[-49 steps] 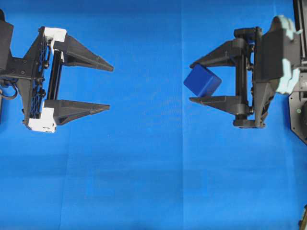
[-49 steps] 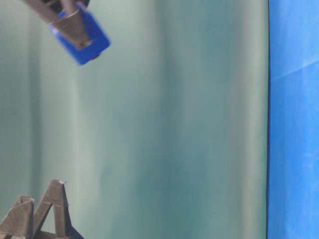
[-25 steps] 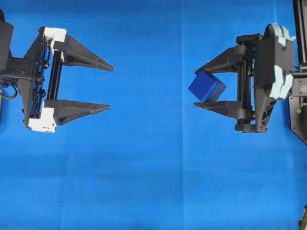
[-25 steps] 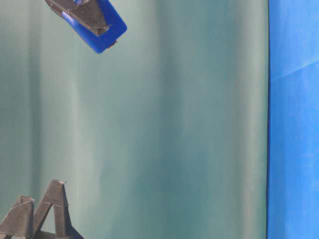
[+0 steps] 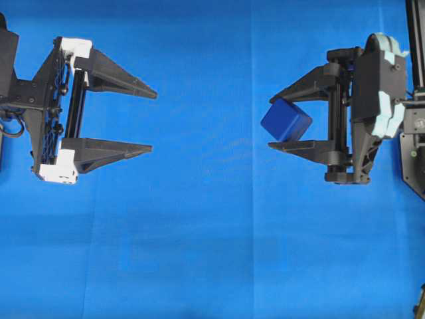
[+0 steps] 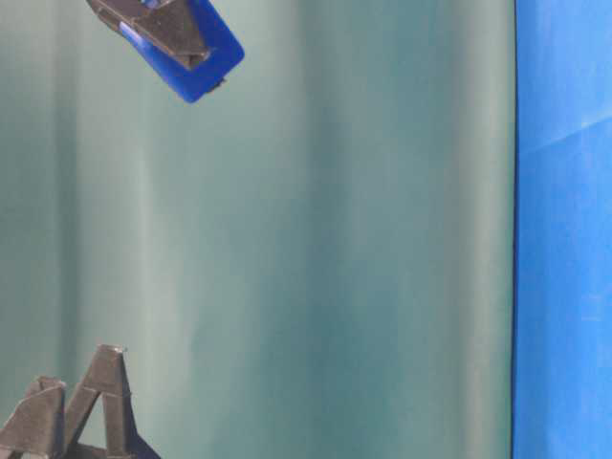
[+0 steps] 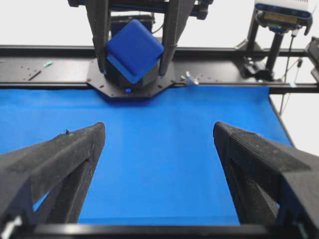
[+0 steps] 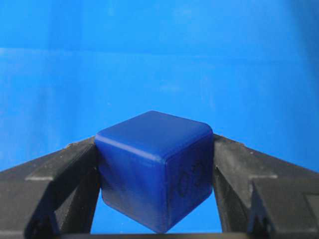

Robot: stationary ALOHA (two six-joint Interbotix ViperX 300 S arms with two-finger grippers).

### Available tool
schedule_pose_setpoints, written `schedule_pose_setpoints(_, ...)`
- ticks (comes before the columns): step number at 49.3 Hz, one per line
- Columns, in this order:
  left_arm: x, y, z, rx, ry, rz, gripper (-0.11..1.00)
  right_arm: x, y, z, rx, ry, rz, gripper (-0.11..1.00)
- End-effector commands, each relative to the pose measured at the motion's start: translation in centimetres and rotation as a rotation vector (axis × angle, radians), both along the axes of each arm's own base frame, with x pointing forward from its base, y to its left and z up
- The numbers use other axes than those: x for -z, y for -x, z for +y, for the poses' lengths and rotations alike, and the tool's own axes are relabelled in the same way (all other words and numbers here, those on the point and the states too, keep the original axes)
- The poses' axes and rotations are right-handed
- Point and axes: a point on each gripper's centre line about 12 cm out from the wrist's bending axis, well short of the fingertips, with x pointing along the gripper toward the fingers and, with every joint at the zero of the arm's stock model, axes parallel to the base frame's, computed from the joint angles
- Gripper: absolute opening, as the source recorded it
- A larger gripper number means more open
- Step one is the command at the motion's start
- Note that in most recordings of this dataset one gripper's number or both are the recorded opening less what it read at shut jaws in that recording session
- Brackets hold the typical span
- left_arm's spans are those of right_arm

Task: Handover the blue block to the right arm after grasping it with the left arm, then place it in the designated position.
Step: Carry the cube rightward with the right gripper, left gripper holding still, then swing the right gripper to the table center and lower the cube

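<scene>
The blue block (image 5: 287, 120) is a small dark-blue cube held above the cloth, tilted corner-down, with my right gripper (image 5: 271, 121) shut on it. In the right wrist view the block (image 8: 154, 169) fills the gap between both black fingers (image 8: 60, 174), and a faint embossed mark shows on one face. My left gripper (image 5: 154, 121), the one with white pieces, stands open and empty on the left, well apart from the block. In its wrist view the left gripper (image 7: 158, 129) faces the block (image 7: 134, 50). The table-level view shows the block (image 6: 206, 57) at the top left.
Bright blue cloth (image 5: 212, 252) covers the table. Behind it run a black frame rail (image 7: 45, 69) and the right arm's base plate (image 7: 132, 85). A camera stand (image 7: 279, 30) rises at the back right. A green backdrop (image 6: 335, 239) fills the table-level view.
A second ago the right gripper drew back a little to the right with the block and turned slightly. It has held still for the last half second. The left gripper has not moved.
</scene>
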Motion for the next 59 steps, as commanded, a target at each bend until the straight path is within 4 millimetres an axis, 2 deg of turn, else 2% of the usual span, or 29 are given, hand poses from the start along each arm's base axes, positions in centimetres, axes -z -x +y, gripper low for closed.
schedule_pose_setpoints(1, -1.4, 0.4, 0.1, -0.002, 0.004, -0.046, 0.93, -1.1, -0.4, 0.1, -0.003, -0.007, -0.029, 0.55)
schedule_pose_setpoints(15, -1.4, 0.4, 0.1, -0.001, 0.003, -0.046, 0.93, 1.4, -2.5, 0.6, -0.02, -0.004, 0.024, 0.55)
schedule_pose_setpoints(40, -0.8, 0.5, 0.1, -0.002, -0.003, -0.003, 0.93, 8.1, -9.7, 1.0, -0.054, -0.033, 0.088, 0.55)
schedule_pose_setpoints(59, -0.7, 0.6, 0.1, -0.002, -0.005, -0.002, 0.93, 13.2, -14.0, 1.9, -0.094, -0.062, 0.114, 0.55)
